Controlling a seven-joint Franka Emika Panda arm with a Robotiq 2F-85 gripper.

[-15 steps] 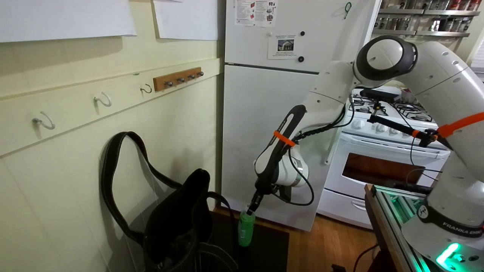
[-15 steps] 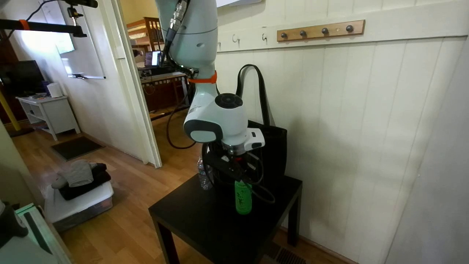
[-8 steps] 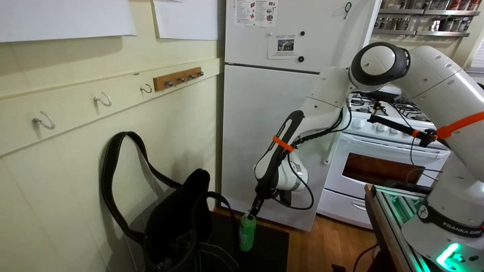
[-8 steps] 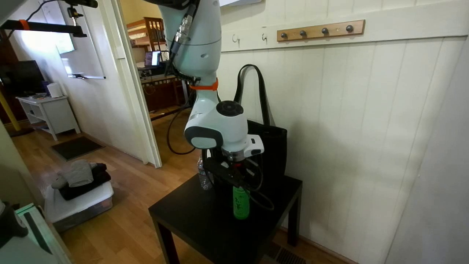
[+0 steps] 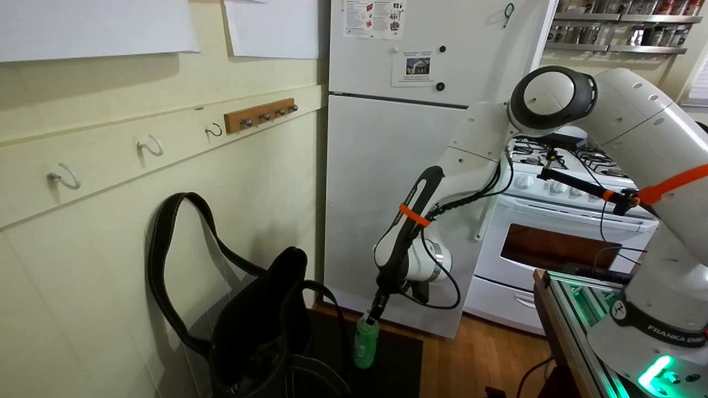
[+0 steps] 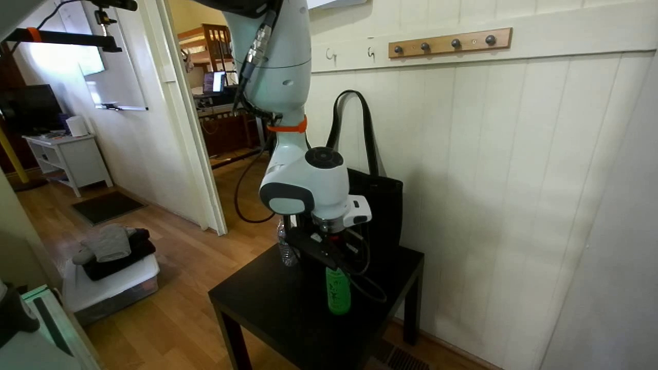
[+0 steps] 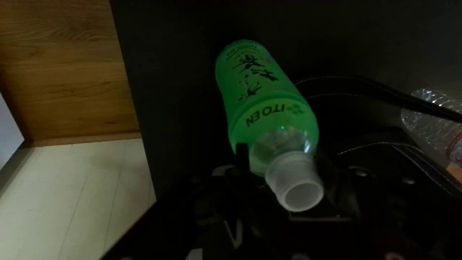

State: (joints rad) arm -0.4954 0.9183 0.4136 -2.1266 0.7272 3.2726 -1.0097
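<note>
Cream panelled wall (image 6: pixel 514 154) fills the right half of the frame in an exterior view, with a brown wooden peg rack (image 6: pixel 450 43) near the top and a small black desk (image 6: pixel 277 313) at lower centre. My end effector (image 5: pixel 373 318) reaches down to the top of a green plastic bottle with dark lettering (image 6: pixel 339 292), which is nearly upright over the desk, just below the middle of that frame; whether its base touches the surface I cannot tell. In the wrist view the bottle slants through the centre, base toward the top, its pale ringed neck toward the bottom. One of my dark fingers (image 7: pixel 242 159) sits by its left shoulder, the other is lost in shadow, so I cannot tell whether I am clamped on it or apart from it. Near it slumps a black tote bag (image 5: pixel 260 326) with a looped strap, and a clear plastic water bottle (image 7: pixel 433 122) shows at the right edge of my wrist view. Farther back, a white refrigerator (image 5: pixel 398 193) stands at upper centre in an exterior view.
</note>
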